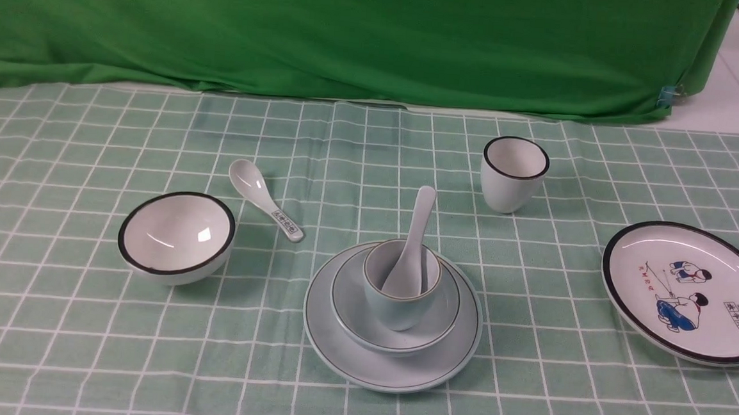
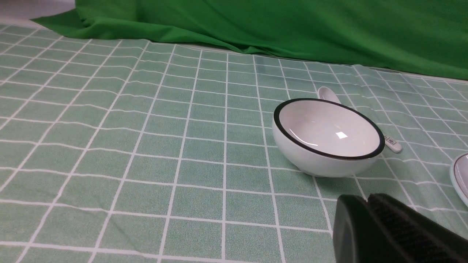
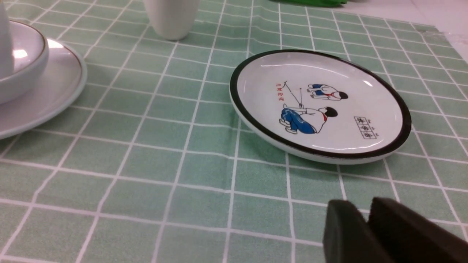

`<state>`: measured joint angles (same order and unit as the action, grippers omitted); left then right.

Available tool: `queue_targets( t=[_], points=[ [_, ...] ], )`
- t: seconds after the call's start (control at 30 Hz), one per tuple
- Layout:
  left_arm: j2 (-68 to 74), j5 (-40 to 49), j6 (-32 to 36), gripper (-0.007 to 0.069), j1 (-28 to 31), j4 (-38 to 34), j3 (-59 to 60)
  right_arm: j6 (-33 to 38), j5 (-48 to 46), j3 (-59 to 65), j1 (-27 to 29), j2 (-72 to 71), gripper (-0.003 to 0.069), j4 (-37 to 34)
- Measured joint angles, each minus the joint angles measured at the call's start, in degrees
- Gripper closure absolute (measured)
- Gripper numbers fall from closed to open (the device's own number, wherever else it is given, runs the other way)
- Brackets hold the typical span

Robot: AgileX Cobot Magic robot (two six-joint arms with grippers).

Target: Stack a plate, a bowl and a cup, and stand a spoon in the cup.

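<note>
While the left pincer [image 2: 367,199] is closed and the right's [image 3: 360,204] unclear, the spoon [image 1: 413,242] leans handle-up.

Pale blue-white round plate w/ thin dark rim [image 1: 329,346] under shallow pale blue-white bowl [image 1: 350,315]; small pale blue cup [image 1: 395,308] in bowl, plain white ceramic spoon [image 1: 410,261] in cup. Black-rimmed white bowl [image 1: 176,237] L of stack, black-rimmed cartoon plate [image 1: 691,291] R.

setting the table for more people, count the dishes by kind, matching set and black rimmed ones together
plates: 2
bowls: 2
cups: 2
spoons: 2
total: 8
</note>
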<state>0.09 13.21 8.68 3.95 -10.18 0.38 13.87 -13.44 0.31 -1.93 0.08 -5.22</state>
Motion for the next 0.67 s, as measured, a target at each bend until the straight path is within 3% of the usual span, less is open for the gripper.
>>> queue_targets(
  t=[0.67],
  points=[
    [0.0,0.0,0.0,0.0608,0.0,0.0,0.0,0.0,0.0,0.0,0.0,0.0,0.0486,0.0]
  ],
)
